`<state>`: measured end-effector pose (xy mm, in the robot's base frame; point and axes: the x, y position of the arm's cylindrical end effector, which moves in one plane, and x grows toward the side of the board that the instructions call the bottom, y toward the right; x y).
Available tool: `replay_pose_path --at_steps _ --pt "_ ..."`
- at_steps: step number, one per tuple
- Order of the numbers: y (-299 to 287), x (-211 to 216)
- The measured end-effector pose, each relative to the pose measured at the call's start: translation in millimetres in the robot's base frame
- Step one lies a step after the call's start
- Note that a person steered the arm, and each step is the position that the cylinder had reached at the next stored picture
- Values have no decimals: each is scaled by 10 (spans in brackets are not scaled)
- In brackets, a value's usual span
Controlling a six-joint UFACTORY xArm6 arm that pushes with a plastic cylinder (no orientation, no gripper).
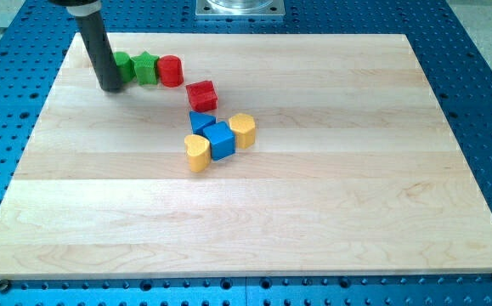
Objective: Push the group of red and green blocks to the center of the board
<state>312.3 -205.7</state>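
Rod comes down from the view's top-left; my tip [110, 87] sits on the wooden surface [313, 221] right at the left side of a green block [123, 67], touching or nearly so, can't say which. No hand on this arm, just the rod, so nothing spread, pressed or pinching.

Task group is up in the top-left corner area, close to the surface's top edge and not far from its left edge: green block, then a green star-ish block [147, 68] touching it, then a red block w/ rounded top [171, 70] touching that, all in a row. A red cube [201, 95] lies apart, down and to the right of the row.

Just below the red cube, nr the middle: a blue block [200, 122], a blue cube [221, 140], w/ a yellow hexagonal block [243, 130] on the right and a yellow heart-like block [197, 153] at lower left, all packed tight.

Room: whole right half and bottom half of the surface lie open. Blue perforated base [475, 76] rings the surface; grey metal plate [240, 8] at top centre.

No writing or brand readable anywhere.
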Motion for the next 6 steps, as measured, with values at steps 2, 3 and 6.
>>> replay_pose_path --at_steps 2,3,6 --pt "-603 -529" --pt "-346 -715" --pt "1090 -13"
